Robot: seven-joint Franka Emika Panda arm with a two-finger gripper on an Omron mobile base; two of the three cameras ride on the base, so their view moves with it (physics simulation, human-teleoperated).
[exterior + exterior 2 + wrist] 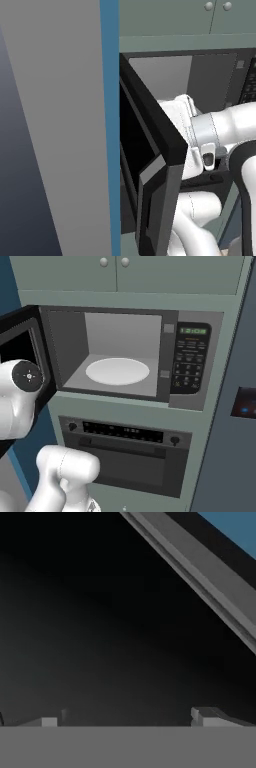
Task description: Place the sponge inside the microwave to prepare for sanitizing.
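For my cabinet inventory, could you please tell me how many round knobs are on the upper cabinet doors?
2: left knob and right knob sit side by side above the microwave; more may lie out of frame.

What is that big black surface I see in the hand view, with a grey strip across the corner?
Observer: That is the glass of the microwave door. The left base view shows it standing wide open, with the robot's hand close beside it.
Visitor: Is anything inside the microwave?
Observer: In the right base view the microwave has a light grey cavity with a bare white round plate on its floor.
Visitor: What is underneath it?
Observer: A dark oven panel with a knob at each end, built into the same cabinet.
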